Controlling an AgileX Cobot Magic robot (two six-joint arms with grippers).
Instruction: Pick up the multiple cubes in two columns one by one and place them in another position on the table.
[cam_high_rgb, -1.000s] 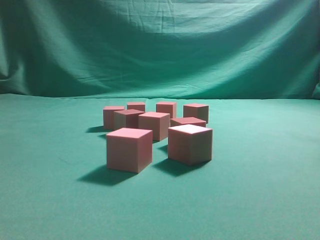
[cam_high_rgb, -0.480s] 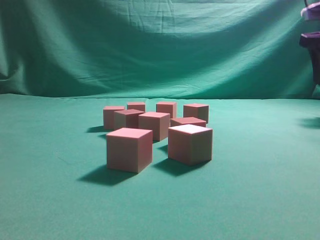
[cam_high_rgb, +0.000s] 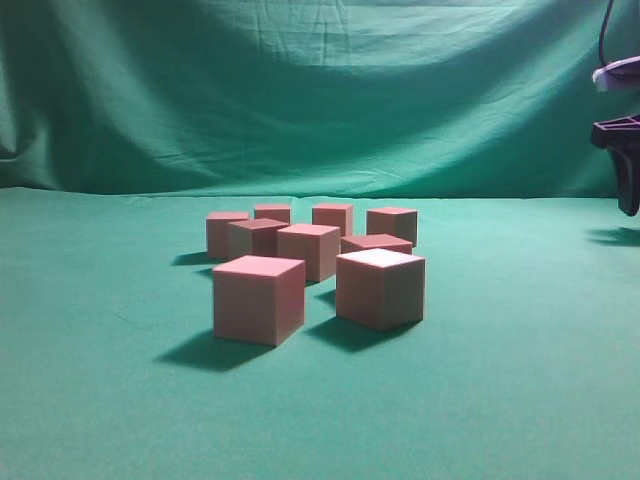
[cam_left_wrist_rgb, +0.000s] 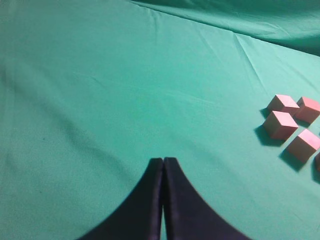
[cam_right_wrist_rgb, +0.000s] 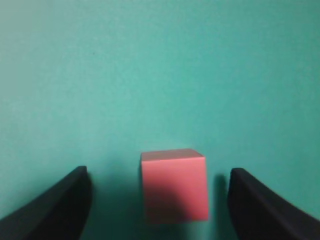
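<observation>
Several pinkish-red cubes stand clustered mid-table in the exterior view, the nearest two being a front left cube (cam_high_rgb: 259, 299) and a front right cube (cam_high_rgb: 380, 288). My right gripper (cam_high_rgb: 627, 185) hangs at the far right edge of that view, partly cut off. The right wrist view shows the right gripper (cam_right_wrist_rgb: 159, 170) open, with one lone cube (cam_right_wrist_rgb: 175, 185) resting on the green table (cam_right_wrist_rgb: 150, 75) between its fingers, touching neither. My left gripper (cam_left_wrist_rgb: 163, 160) is shut and empty over bare cloth, and several cubes (cam_left_wrist_rgb: 281, 124) lie far to its right.
A wrinkled green backdrop (cam_high_rgb: 320, 90) hangs behind the table (cam_high_rgb: 100, 400). Wide stretches of bare green cloth lie left, right and in front of the cluster. The right gripper's shadow (cam_high_rgb: 615, 237) falls on the table's right side.
The right gripper has come into the exterior view at the right edge and moved downward. The cluster of cubes has not moved.
</observation>
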